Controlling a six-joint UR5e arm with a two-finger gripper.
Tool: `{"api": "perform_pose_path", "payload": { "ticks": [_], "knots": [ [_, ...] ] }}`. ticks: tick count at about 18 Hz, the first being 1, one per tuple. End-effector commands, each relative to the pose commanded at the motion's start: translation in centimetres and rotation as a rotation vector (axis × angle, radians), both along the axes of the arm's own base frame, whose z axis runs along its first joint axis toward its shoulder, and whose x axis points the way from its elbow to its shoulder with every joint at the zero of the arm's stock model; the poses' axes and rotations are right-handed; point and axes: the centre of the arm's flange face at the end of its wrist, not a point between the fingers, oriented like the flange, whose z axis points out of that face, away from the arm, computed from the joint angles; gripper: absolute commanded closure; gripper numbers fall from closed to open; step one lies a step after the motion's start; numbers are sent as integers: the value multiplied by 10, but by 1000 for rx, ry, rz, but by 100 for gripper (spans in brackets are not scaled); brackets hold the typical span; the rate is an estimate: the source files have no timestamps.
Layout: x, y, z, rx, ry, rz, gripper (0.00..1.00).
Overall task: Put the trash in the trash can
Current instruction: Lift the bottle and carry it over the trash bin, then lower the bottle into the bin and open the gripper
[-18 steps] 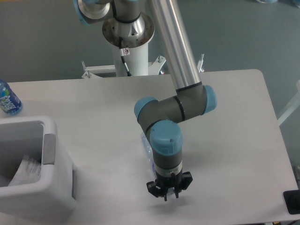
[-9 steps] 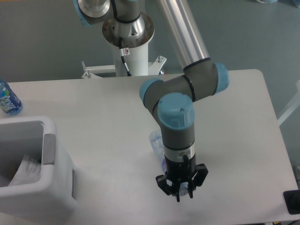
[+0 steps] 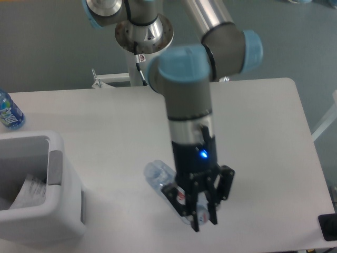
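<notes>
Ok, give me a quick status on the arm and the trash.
Gripper raised, jaws around the crushed bottle; contact unclear. Card scrap already in the bin. Nothing between bottle and bin.

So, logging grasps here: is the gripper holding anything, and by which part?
Seemingly the crushed clear plastic bottle, with the gripper at its labelled end; firm closure cannot be told.

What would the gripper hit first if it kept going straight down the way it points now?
Most likely the crushed clear bottle lying under the gripper, then the table. Depth is hard to judge from this one view.
</notes>
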Motion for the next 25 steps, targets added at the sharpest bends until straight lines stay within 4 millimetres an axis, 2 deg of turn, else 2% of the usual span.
{"api": "perform_pose_path", "payload": {
  "ticks": [4, 7, 10, 14, 16, 19, 20, 23, 25],
  "knots": [
    [51, 16, 31, 40, 39, -74, 81],
    [86, 19, 57, 73, 64, -119, 81],
    [105, 13, 75, 96, 81, -137, 81],
    [112, 11, 82, 104, 86, -144, 81],
    [119, 12, 91, 119, 96, -153, 81],
    [150, 27, 92, 129, 93, -211, 81],
    [166, 40, 84, 125, 78, -254, 81],
    [192, 57, 66, 105, 58, -303, 81],
    [201, 65, 53, 86, 46, -321, 81]
  ]
}}
